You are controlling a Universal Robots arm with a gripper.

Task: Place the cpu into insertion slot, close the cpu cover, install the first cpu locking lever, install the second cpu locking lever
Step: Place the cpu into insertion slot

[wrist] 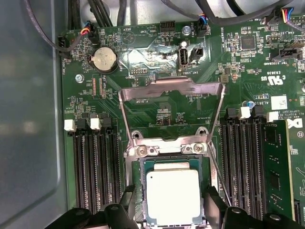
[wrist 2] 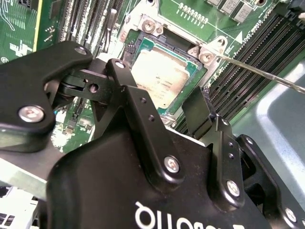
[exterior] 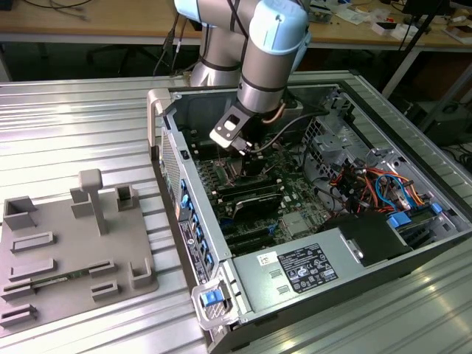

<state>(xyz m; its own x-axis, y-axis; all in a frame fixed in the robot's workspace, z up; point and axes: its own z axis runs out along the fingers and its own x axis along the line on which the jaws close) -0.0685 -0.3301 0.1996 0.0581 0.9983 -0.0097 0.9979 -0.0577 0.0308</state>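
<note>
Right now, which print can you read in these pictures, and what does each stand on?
Label on the grey box: print too small to read.
Motherboard: white lettering, too fine to read surely.
cpu: faint marks, unreadable.
Pincer body: white lettering, cut off at the edge.

Grey arm [exterior: 258, 81] with pale blue joint caps [exterior: 284, 29]; black end effector [wrist 2: 155, 82], silver screws [wrist 2: 172, 164], white lettering [wrist 2: 157, 217], perhaps a dark cable [exterior: 284, 133].

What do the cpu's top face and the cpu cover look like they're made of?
The cpu: its top face looks like matte silver metal, pale and evenly dull in the first wrist view. The cpu cover: thin, bright sheet metal, probably steel, judging by its folded edges and glare.
</note>
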